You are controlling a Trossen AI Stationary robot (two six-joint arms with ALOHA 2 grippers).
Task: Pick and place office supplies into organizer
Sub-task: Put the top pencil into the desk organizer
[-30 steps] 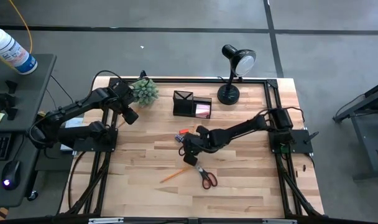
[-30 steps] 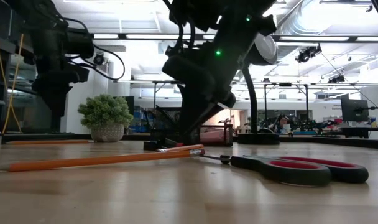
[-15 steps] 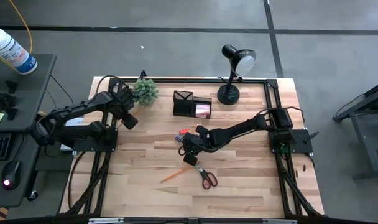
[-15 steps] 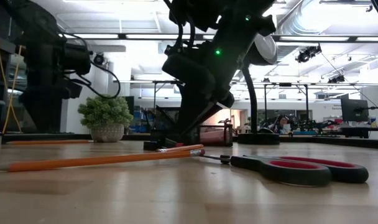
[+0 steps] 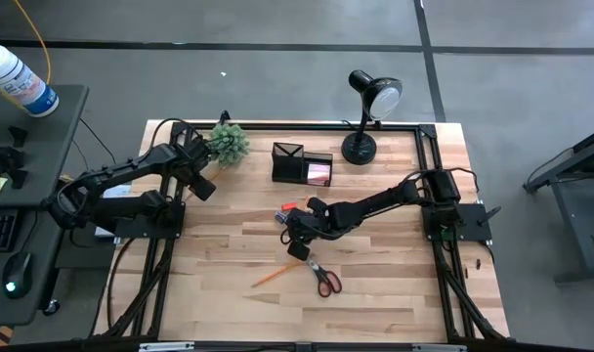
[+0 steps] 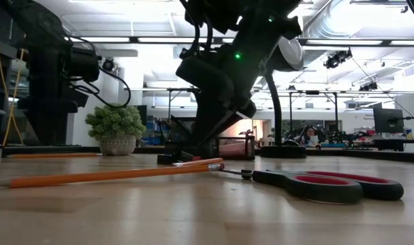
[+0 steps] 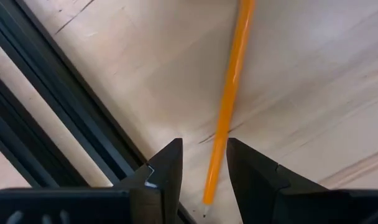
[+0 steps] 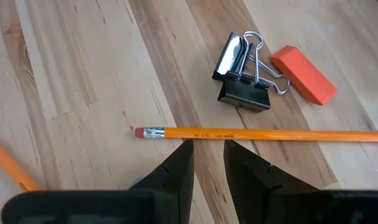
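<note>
In the left wrist view an orange pencil (image 7: 229, 99) lies on the wood beside the black frame rail. Its near end sits between the fingers of my open left gripper (image 7: 204, 171), which points down at the table's far left (image 5: 205, 186). My right gripper (image 8: 207, 158) hovers open over mid-table (image 5: 297, 237), just short of a second pencil (image 8: 263, 133) lying across in front of it. A black binder clip (image 8: 242, 74) and an orange eraser (image 8: 303, 73) lie beyond. Red-handled scissors (image 5: 324, 280) and a third pencil (image 5: 270, 277) lie nearer the front. The black organizer (image 5: 302, 164) stands at the far middle.
A green plant ball (image 5: 229, 143) stands close behind my left gripper. A black desk lamp (image 5: 360, 147) stands to the right of the organizer. Black frame rails (image 7: 64, 124) run along the table's edges. Bare wood lies toward the near edge.
My left gripper has sunk toward the table at the far left and turned a little, then held still. My right gripper has kept still. No object has moved.
</note>
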